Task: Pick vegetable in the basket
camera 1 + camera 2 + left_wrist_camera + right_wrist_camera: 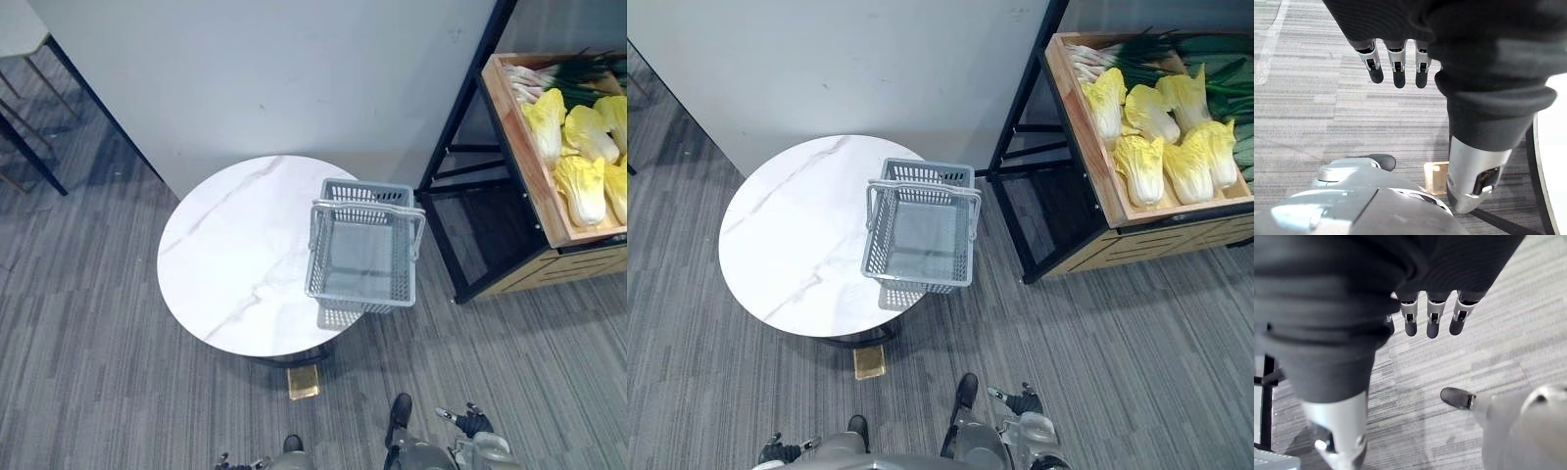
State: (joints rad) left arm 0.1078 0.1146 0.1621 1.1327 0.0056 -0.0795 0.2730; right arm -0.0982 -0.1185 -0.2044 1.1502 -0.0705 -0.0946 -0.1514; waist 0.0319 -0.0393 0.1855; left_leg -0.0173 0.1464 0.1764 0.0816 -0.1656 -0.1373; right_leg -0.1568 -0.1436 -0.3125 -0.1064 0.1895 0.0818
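An empty grey plastic basket (364,245) with its handles up stands at the right edge of a round white marble table (225,255). Several yellow napa cabbages (1141,166) lie in a wooden crate (534,181) on a black rack to the right, with green onions (1117,61) behind them. My left hand (1397,63) hangs low over the carpet with straight fingers and holds nothing. My right hand (1432,316) hangs the same way at my right side, well short of the basket and the crate.
A white wall (274,78) stands behind the table. The black rack frame (446,157) comes close to the basket's right side. A small tan block (304,382) lies on the grey carpet by the table's base. Dark furniture legs (24,127) stand far left.
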